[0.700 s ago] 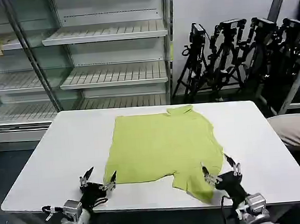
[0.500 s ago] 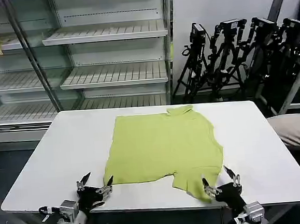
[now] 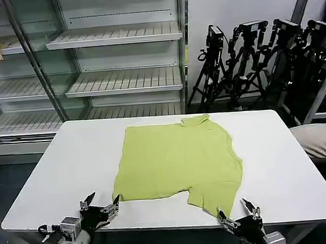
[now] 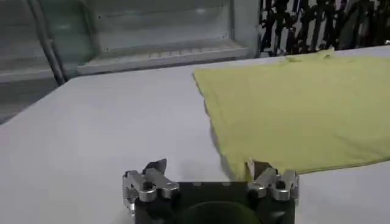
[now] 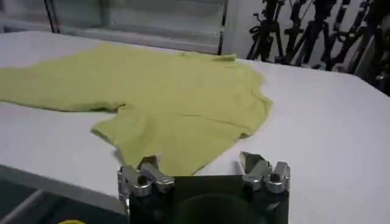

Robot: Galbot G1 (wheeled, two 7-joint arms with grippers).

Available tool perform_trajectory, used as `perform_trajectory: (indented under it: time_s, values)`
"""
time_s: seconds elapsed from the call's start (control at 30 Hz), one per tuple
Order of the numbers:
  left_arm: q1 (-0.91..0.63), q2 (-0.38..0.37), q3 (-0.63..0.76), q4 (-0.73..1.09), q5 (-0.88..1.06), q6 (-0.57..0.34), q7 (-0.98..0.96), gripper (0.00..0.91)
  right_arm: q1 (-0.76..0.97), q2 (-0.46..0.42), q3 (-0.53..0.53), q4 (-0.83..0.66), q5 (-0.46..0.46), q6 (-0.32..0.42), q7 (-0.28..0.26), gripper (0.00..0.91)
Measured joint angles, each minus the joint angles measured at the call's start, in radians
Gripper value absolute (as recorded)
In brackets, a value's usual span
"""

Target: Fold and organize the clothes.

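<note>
A lime yellow-green short-sleeved collared shirt of soft fabric (image 3: 177,160) lay spread nearly flat on the white rectangular table (image 3: 59,164), collar toward the right edge, one sleeve flopped toward the near edge. The left claw (image 3: 99,207) hovered at the near edge just beside the shirt's near left corner, its fingers spread and holding nothing. The right claw (image 3: 238,214) sat low at the near edge just beside the flopped sleeve, likewise spread and empty.

To fold well, each claw would probably need to come down onto a hem corner, pinch one layer cleanly, then both lift together so the cloth did not skew (the crumpled sleeve likely wanted tucking in first).

Behind the table stood empty metal shelving (image 3: 120,74) and a cluster of black camera tripods (image 3: 259,52), well apart. A person's tan-trousered knee (image 3: 323,143) sat near the right edge, a possible obstruction.
</note>
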Motion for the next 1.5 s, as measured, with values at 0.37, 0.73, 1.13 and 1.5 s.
perform_trajectory:
  time_s: [0.37,0.73,1.13,1.5]
  values:
    - [0.009,-0.002,0.008,0.005,-0.011,0.009,0.002,0.01,0.005,0.006,-0.002,-0.004,0.057,-0.038,0.001,0.0]
    - [0.012,-0.011,0.017,-0.005,-0.009,0.013,0.014,0.0,0.02,-0.001,-0.01,-0.02,0.076,-0.024,-0.018,0.0]
    - [-0.035,-0.008,0.015,-0.016,-0.036,0.014,0.024,0.0,0.122,-0.012,0.008,-0.021,0.107,-0.005,-0.033,0.0]
    - [-0.188,-0.029,0.054,0.05,-0.094,0.015,0.016,0.0,0.36,0.013,-0.01,-0.15,0.117,-0.014,-0.072,0.0]
